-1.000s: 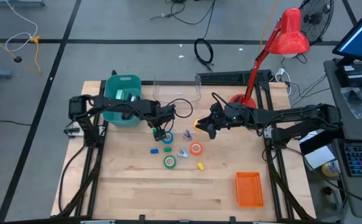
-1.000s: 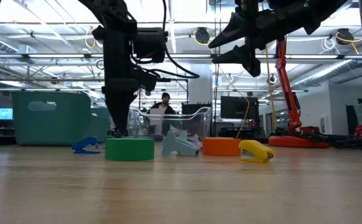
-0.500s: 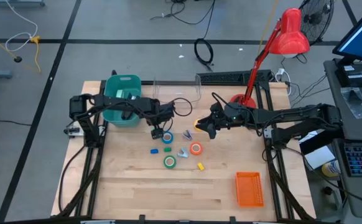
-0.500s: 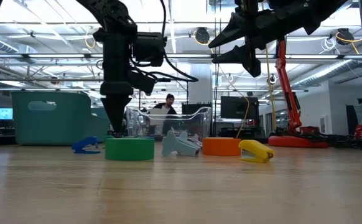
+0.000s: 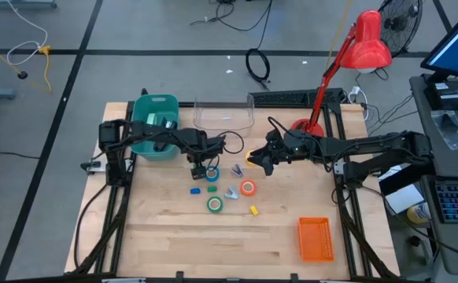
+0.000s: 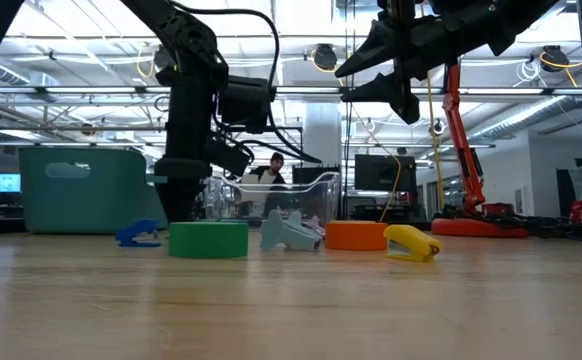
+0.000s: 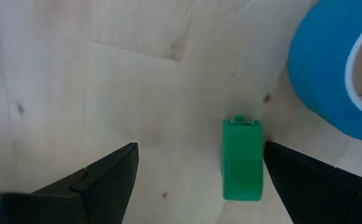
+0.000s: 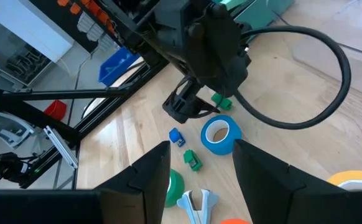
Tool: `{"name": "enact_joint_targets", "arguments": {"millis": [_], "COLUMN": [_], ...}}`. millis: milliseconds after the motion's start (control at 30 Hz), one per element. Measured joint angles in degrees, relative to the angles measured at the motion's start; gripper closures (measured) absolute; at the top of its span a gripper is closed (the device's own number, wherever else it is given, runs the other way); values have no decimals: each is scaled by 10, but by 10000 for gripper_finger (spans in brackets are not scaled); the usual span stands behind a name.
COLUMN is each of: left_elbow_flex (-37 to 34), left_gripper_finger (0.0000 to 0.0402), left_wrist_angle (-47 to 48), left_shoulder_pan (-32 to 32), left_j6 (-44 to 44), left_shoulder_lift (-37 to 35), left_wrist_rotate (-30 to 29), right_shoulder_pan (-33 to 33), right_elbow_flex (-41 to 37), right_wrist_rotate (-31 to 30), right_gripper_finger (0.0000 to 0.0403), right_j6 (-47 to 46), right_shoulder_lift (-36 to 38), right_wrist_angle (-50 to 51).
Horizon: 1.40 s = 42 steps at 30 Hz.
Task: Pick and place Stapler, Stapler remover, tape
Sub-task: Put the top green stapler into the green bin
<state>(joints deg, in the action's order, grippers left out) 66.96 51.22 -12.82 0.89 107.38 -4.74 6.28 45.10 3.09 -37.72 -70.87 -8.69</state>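
My left gripper (image 7: 196,180) is open and points down just above the table (image 5: 201,168). A small green piece (image 7: 242,160) lies flat between its fingers, nearer one of them and untouched. The blue tape roll (image 7: 333,68) lies flat right beside it (image 5: 212,175). The green roll (image 5: 215,204), the orange roll (image 5: 248,188) and a grey-blue staple remover (image 5: 232,193) lie nearer the table's near edge. My right gripper (image 5: 256,163) is open and hangs high over the table (image 6: 366,75). The yellow roll (image 8: 355,180) lies below it.
Small blue (image 5: 195,189), green (image 5: 212,188) and yellow (image 5: 253,210) pieces lie among the rolls. A teal bin (image 5: 154,126) and a clear container (image 5: 223,114) stand at the far edge. An orange tray (image 5: 315,238) sits near the right corner. A red lamp (image 5: 367,43) stands at the far right.
My left gripper has turned about its wrist above the small green piece and shifted slightly toward the table's left. The right arm and the things on the table have stayed where they were.
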Motion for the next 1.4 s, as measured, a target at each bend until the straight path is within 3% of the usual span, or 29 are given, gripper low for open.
{"name": "enact_joint_targets", "arguments": {"millis": [367,1000,1400], "left_elbow_flex": [0,-1,-1], "left_gripper_finger": [67,328,333], "left_wrist_angle": [-16,-7,48], "left_shoulder_pan": [0,7,7], "left_j6": [-11,-1,26], "left_shoulder_lift": [2,1,-68], "left_wrist_rotate": [3,30,30], "right_shoulder_pan": [0,0,0], "right_elbow_flex": [0,0,0], "right_wrist_rotate": [0,0,0], "right_gripper_finger": [236,236,236], "right_j6": [-6,-6,-6], "right_shoulder_lift": [0,0,0], "right_wrist_angle": [0,0,-1]}}
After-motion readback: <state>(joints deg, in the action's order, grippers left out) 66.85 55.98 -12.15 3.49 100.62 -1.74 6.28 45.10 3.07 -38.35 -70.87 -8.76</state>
